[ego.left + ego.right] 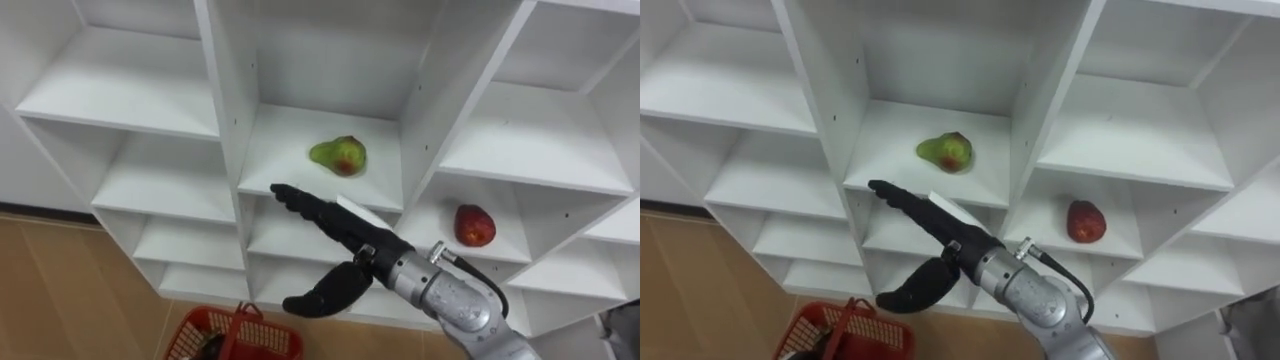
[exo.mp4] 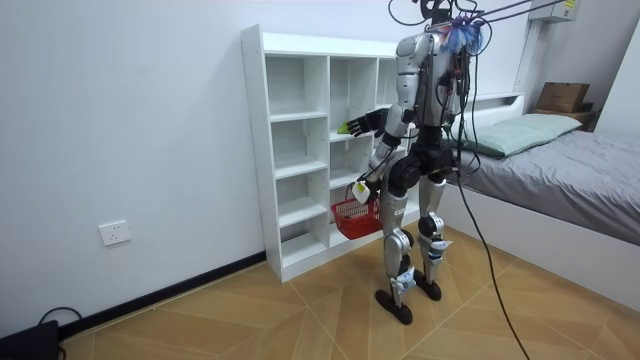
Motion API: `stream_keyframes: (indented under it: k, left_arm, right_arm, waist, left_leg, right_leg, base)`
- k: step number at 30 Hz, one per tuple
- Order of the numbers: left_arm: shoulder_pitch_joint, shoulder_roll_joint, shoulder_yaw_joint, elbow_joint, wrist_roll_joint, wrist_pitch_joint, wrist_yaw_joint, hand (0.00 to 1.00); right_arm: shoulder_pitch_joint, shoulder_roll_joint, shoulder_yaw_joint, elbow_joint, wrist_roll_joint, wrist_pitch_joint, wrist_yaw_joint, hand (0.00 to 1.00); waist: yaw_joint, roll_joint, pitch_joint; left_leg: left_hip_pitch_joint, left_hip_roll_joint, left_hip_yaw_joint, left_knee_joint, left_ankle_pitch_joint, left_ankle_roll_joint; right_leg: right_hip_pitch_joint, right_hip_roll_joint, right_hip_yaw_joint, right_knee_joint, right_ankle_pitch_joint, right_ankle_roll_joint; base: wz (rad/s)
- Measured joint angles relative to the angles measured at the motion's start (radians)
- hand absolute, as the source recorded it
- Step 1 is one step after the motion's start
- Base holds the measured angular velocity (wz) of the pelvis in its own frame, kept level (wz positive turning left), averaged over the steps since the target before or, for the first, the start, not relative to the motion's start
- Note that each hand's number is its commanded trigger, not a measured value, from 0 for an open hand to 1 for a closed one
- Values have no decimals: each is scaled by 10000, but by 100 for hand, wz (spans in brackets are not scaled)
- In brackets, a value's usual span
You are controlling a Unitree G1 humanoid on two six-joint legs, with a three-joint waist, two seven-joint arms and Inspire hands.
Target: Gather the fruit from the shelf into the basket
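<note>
Fingers (image 1: 300, 205) of the right hand (image 1: 350, 237) are stretched out straight, thumb dropped wide beneath them, nothing in the grip, and the tips sit just left of frame centre, right at the front lip of the shelf (image 1: 290, 135) that carries the green pear (image 1: 338, 155). The pear lies on its side a little above and right of those tips, near but not touched, red blush facing out. The call here, as I read it, is to go up and over the shelf edge rather than straight in, because the fingers look low against the board and could jam on it. Bring the palm in from the pear's right and front, fingers over the top, thumb under the near side, then close gently; it's round and free on a smooth board, so a nudge could roll it to the back wall. Further out, the red fruit (image 1: 475, 225) waits in the compartment at right of centre, one level lower, well apart. Down at the bottom left edge is the red basket (image 1: 235, 335), hanging low in front of the closet (image 2: 290, 150) in the room view; the left hand (image 2: 362, 188) is by its handle there, though I cannot tell how its fingers lie.
</note>
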Motion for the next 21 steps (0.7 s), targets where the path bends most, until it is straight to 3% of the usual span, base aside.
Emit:
stream_keyframes:
  k: [5,9,14,18,21]
  left_arm:
    - [36,48,286,-2,10,0,63,100]
    - [78,115,299,-2,16,-1,174,100]
    - [87,161,450,-2,36,-2,177,100]
    - [166,266,599,-2,21,-2,276,100]
    - [171,350,601,-3,12,0,292,100]
  right_arm:
    - [0,-1,-17,-429,-21,1,-35,0]
    - [-28,-49,-57,-797,-1,-3,-307,0]
    - [-89,-112,-292,-1004,-35,-64,-834,0]
    - [-240,-427,-388,-1005,-31,-63,-1528,0]
    - [-490,-592,-399,-985,-27,-64,-1973,0]
  waist:
    - [86,-146,88]
    - [124,-330,64]
    - [337,-401,41]
    - [375,-545,113]
    - [377,-661,106]
  left_leg:
    - [53,-2,-4,-20,-10,-15]
    - [72,-3,43,-18,-11,-14]
    - [123,9,13,11,-9,-17]
    - [116,1,-174,4,-9,-29]
    - [101,0,-229,-4,-15,-39]
  right_leg:
    - [94,15,55,-23,0,0]
    - [179,24,-6,-149,24,-11]
    - [227,31,-64,-150,32,-17]
    - [338,31,-254,-186,32,-17]
    - [402,46,-307,-278,41,-22]
  base:
    - [0]
    - [0]
    - [2]
    - [13]
    - [7]
